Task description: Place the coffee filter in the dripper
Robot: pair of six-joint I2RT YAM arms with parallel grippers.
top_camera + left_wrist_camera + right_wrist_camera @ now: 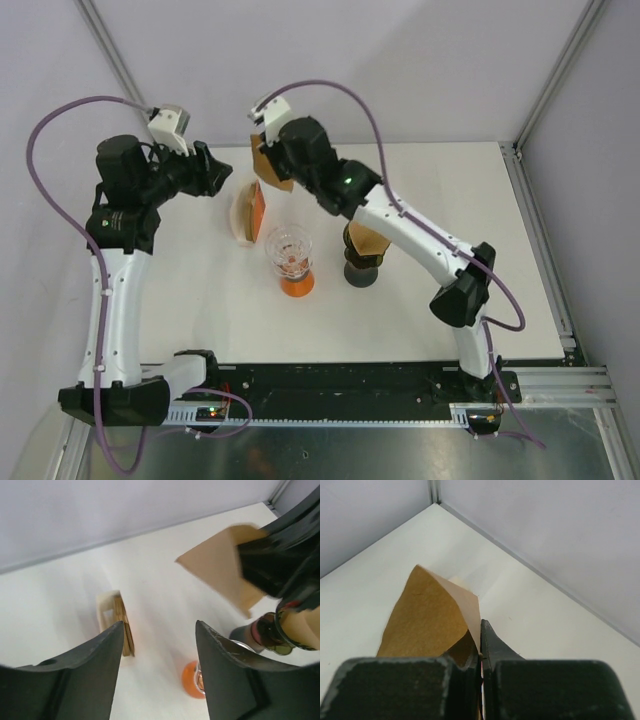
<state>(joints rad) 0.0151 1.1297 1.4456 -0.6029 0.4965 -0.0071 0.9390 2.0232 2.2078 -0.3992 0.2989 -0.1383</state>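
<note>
Right wrist view: R gripper (480, 642) fills the bottom of frame, fingers pinched tight on the lower edge of the brown filter (427, 625). The filter stands up out of the jaws, in the air over the table (545, 605). A pointed corner leads away from the wrist twd the far-left corner. Long axis runs approx in line w/ the fingers. Paper looks folded near flat; can't tell if that point is the cone tip.

Left wrist view: L gripper (159, 655) is spread wide, nothing btwn the fingers. Below and past them are a wooden filter holder (116, 622) on the left and the orange foot of the glass dripper (192, 680) on the right. A dark dripper (270, 635) sits beyond, w/ brown paper in it already. The filter hangs above, tilted, its free broad edge facing the L gripper.

Top view: filter is high near the far edge, left of centre, approx over the holder's far end. Glass dripper stands mid-table, apart from it. It looks empty, so prob. the target.

Step in hand, my read: carry and orient.
- Bring the filter twd the near edge till it's over the glass rim.
- Roll the wrist so the narrow end points down and the long axis goes vertical.
- Lower slow; release only once seated.
- Flat paper may bridge the rim, so the L gripper could steady the foot.
- Dripper looks top-heavy, so no side push.
</note>
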